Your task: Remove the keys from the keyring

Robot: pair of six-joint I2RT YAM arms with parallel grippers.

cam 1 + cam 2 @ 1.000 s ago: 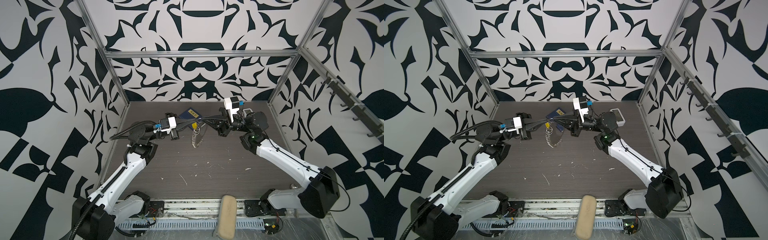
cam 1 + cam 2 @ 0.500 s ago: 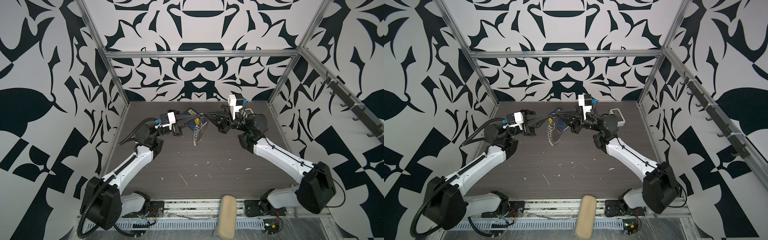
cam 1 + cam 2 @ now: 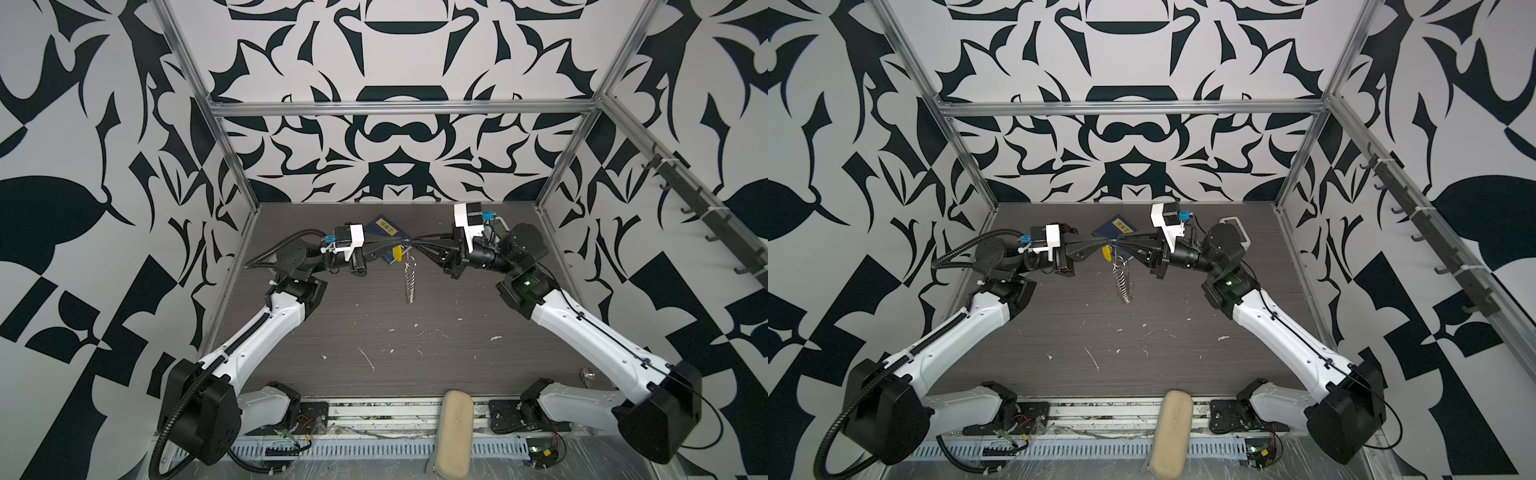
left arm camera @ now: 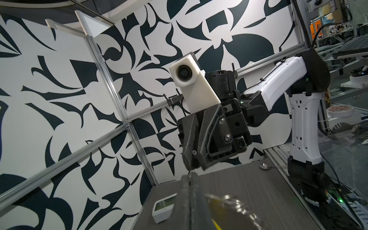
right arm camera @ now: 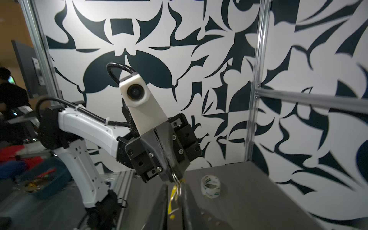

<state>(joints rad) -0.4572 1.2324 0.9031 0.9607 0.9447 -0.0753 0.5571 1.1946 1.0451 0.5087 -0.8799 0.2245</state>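
Where both tools meet tip to tip above the rear of the dark worktop [image 3: 415, 353], the left tool [image 5: 171, 176] is clamped on the keyring [image 3: 409, 282], whose string of small silver rings hangs straight down. The right tool [image 5: 175, 192] has its jaws slightly parted, with the wire passing between them. The yellow key [image 3: 397, 252] dangles at the meeting point, just under the left tool's tips.
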